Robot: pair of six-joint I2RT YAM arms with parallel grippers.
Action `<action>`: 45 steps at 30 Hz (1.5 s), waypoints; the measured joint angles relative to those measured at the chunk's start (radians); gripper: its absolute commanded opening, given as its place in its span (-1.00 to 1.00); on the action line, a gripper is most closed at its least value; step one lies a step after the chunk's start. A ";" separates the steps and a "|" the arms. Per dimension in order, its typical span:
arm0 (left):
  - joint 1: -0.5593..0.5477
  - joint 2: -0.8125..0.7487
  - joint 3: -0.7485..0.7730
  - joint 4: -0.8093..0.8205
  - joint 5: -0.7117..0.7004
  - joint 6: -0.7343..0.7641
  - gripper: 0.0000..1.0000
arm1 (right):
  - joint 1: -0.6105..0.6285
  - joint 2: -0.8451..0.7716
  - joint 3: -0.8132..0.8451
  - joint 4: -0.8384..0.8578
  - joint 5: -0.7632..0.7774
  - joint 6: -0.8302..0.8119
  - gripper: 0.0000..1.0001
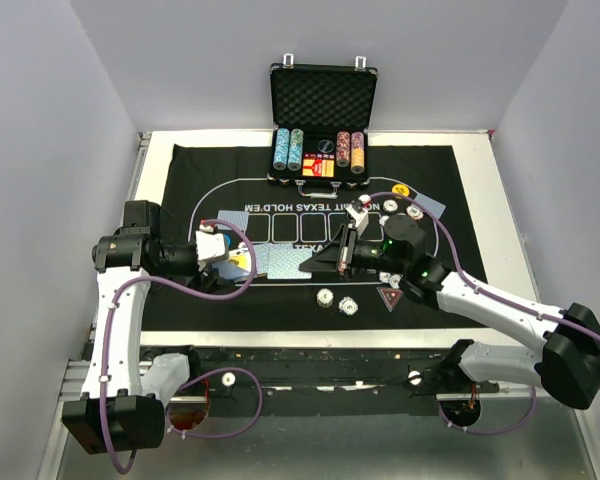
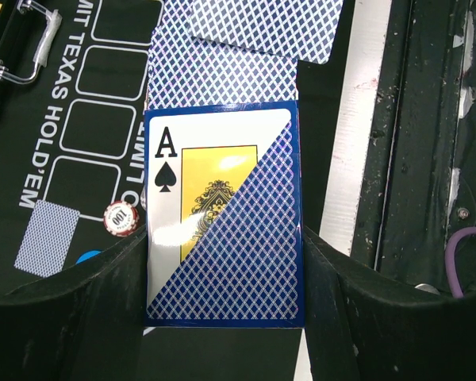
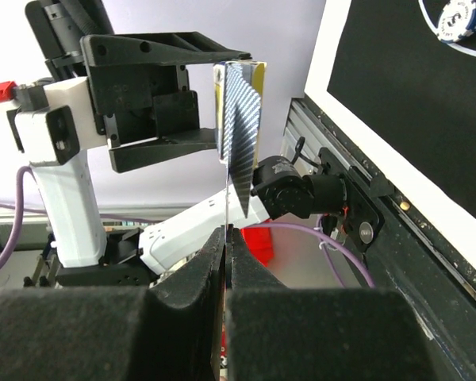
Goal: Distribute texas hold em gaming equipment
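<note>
The left tool (image 2: 226,254) was closed on a pack of cards (image 2: 222,214), with one finger on each side of it. The pack had an ace of spades on its front and a blue crisscross corner. Seen from above, this tool hung over the left part of the black mat (image 1: 230,295), which lay on the bench (image 1: 480,210). The right tool (image 3: 226,234) was pinched shut on one blue-backed card (image 3: 238,175). The card stood up on its edge between the two fingers, so thin that it looked almost like a line. This tool was over the middle of the mat, close to the left tool. One loose card (image 1: 278,262) lay flat and face down on the mat, near the left tool. Two striped chips (image 1: 325,297) sat close together near the near edge of the mat, in the middle. A red triangle marker (image 1: 390,298) lay just to the right of them. A yellow button (image 1: 401,190) sat on the far right part of the mat. A black case (image 1: 323,100) stood open at the far side of the bench, with rows of chips inside it.
</note>
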 measured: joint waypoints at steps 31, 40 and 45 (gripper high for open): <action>0.000 0.008 0.000 0.021 0.004 -0.024 -0.07 | -0.340 -0.190 -0.119 -0.255 -0.188 -0.161 -0.94; 0.000 0.006 0.000 0.019 0.004 -0.027 -0.07 | -0.378 0.053 -0.160 -0.320 -0.137 -0.275 -0.98; 0.000 -0.007 0.000 0.017 0.004 -0.026 -0.08 | -0.383 0.174 -0.110 -0.377 -0.029 -0.344 -0.99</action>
